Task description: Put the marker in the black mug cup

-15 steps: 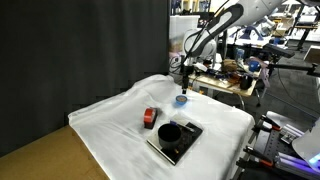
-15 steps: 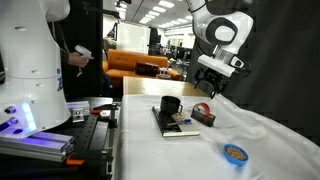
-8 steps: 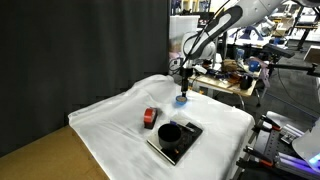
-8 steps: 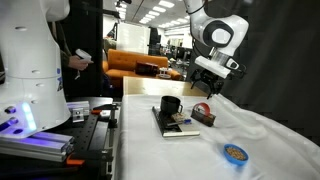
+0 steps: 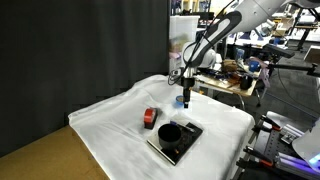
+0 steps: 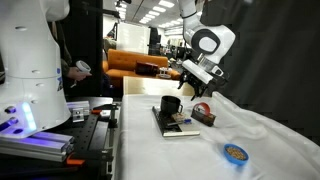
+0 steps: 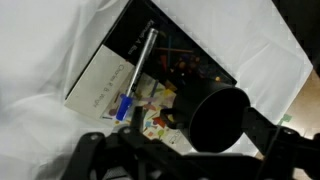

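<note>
Even room light is blowing the white cloth (image 5: pixel 115 115) out pretty bright in both exterior views, and the dark curtain (image 5: pixel 80 45) is swallowing all detail. Wrist view is running dim and soft: the black mug cup (image 7: pixel 220 118) is reading as a featureless blob, bottom edge smearing into dark blur.

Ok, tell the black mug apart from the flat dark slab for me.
The black mug is round and stands upright with an open mouth; the slab is square and lies flat. The mug is plain black; the slab shows a pale edge and, in the wrist view, colourful print. The marker lies on the slab; nothing sticks out of the mug. Both are dark against the white cloth.
</note>
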`<act>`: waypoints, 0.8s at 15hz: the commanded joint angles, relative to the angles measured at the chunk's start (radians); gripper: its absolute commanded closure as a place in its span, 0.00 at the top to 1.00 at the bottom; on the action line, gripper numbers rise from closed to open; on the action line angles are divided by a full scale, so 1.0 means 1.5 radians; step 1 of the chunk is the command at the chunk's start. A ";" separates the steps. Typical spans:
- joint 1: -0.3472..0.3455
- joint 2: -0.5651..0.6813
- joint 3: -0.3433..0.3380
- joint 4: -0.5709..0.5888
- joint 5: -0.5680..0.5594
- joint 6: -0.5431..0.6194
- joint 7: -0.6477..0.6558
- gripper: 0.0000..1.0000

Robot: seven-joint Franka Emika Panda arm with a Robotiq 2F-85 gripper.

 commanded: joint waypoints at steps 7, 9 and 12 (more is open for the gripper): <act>0.001 0.023 0.007 -0.025 0.018 -0.002 0.000 1.00; 0.001 0.022 0.007 -0.025 0.018 -0.002 0.000 1.00; 0.008 0.033 -0.001 -0.023 0.002 0.002 0.004 1.00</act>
